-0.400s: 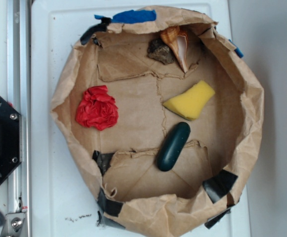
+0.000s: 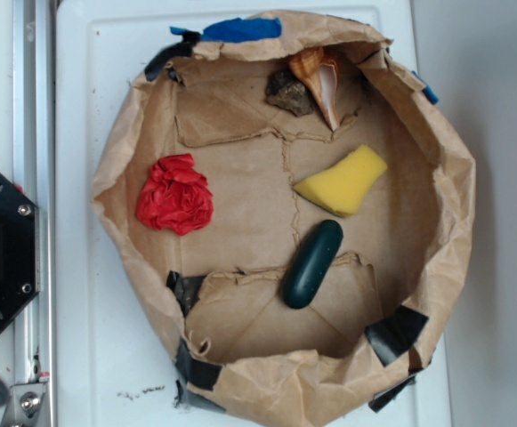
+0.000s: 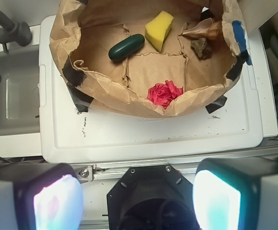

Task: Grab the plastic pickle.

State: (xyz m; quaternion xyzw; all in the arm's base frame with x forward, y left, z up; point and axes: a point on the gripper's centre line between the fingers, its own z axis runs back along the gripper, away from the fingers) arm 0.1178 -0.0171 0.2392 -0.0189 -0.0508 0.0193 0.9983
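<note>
The plastic pickle [image 2: 312, 263], glossy dark green with rounded ends, lies on the floor of a brown paper nest [image 2: 120, 178], just below the yellow sponge wedge [image 2: 343, 181]. In the wrist view the pickle [image 3: 126, 47] lies far ahead, left of the sponge [image 3: 159, 29]. My gripper [image 3: 136, 199] is open, its two fingers wide apart at the bottom of the wrist view. It hangs over the robot's black base [image 3: 150, 199], well short of the nest, with nothing between the fingers. The gripper does not show in the exterior view.
Inside the nest also lie a red crumpled wad [image 2: 175, 195], a dark rough rock [image 2: 289, 92] and a tan shell [image 2: 319, 76]. The nest sits on a white tray [image 2: 89, 302]. A metal rail [image 2: 31, 107] and the black base [image 2: 0, 253] stand at the left.
</note>
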